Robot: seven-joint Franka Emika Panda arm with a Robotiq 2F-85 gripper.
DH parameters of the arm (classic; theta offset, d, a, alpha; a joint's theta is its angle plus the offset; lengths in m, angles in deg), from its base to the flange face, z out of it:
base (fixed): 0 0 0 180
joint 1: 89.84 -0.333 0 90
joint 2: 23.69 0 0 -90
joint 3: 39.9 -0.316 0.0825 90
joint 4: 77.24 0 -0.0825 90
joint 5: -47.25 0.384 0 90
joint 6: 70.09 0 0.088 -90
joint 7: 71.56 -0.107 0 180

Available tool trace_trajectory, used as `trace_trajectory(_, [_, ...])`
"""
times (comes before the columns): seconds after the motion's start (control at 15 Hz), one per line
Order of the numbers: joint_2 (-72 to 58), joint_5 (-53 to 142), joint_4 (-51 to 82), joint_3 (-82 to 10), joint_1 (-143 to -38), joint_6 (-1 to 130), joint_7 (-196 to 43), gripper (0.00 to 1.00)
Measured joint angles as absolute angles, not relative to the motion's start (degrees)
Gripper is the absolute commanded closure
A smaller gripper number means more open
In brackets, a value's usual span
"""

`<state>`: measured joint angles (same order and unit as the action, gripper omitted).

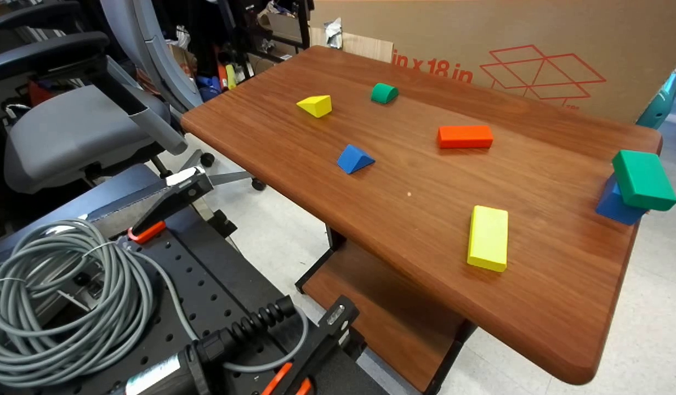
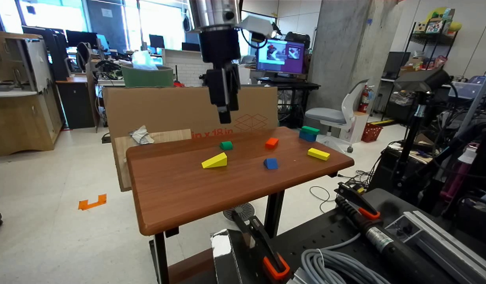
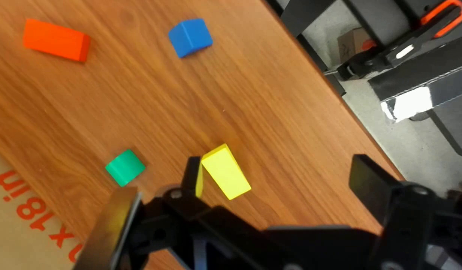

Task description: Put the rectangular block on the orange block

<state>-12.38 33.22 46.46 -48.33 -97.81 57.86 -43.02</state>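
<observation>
The fingers (image 3: 373, 187) hang wide apart over the surface (image 3: 272, 123) so, I guess, the small yellow block (image 3: 226, 171) meant for the orange block (image 3: 55, 40) fits between.

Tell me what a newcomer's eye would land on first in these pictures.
Probably the bright orange block, lying flat on the brown table, toward the cardboard. Next, perhaps, the green block resting on a blue block at the table's end. The dark hand would likely also draw the eye, hanging above the table in an exterior view and shown wide open, holding nothing, in the wrist view.
</observation>
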Motion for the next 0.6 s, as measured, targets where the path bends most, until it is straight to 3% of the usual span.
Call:
trace_trajectory(0.2, [-7.5, 33.5, 44.8, -48.3, -95.9, 62.5, -32.8, 0.0])
trace_trajectory(0.6, [3.6, 30.2, 36.0, -48.2, -95.5, 60.0, -24.2, 0.0])
